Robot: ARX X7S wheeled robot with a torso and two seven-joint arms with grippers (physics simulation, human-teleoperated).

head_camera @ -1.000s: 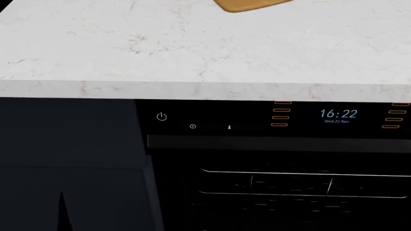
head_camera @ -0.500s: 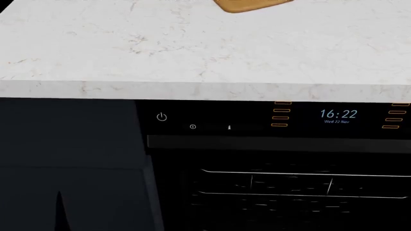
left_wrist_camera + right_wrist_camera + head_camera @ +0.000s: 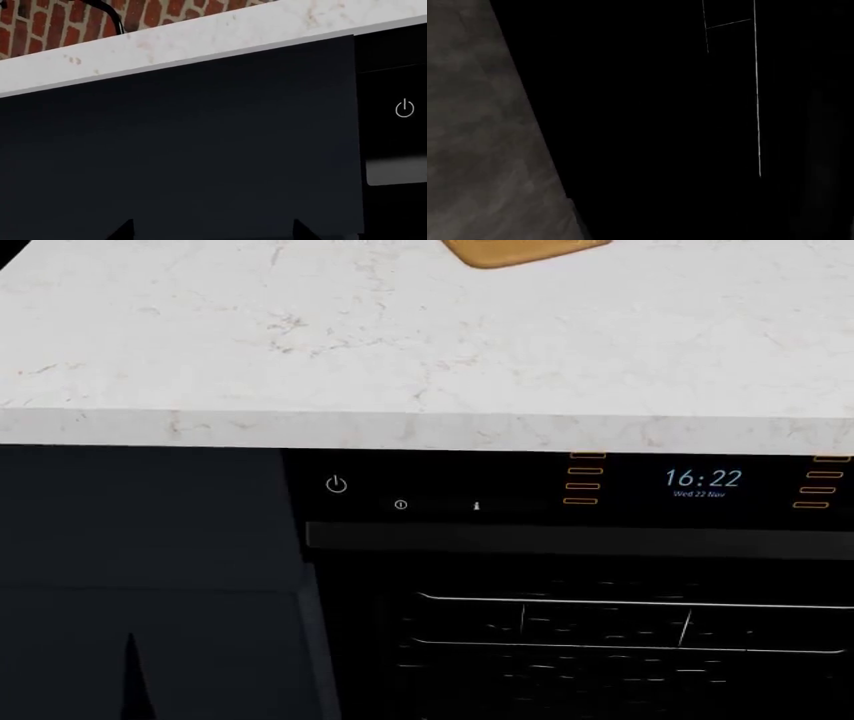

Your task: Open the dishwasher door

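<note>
Nearest me in the head view sat the dishwasher door [image 3: 574, 630], filling the lower right under the counter, with one dark bar handle [image 3: 574, 537] across it. Above that: one power symbol [image 3: 336, 484], one blue clock [image 3: 703, 478] and two stacks of orange bars (four apiece). One navy cabinet front [image 3: 140, 520] stood left. Beyond, one marble countertop [image 3: 334, 330] carried one tan object [image 3: 514, 250]. Neither gripper's fingers showed clearly, so I couldn't tell their opening.
</note>
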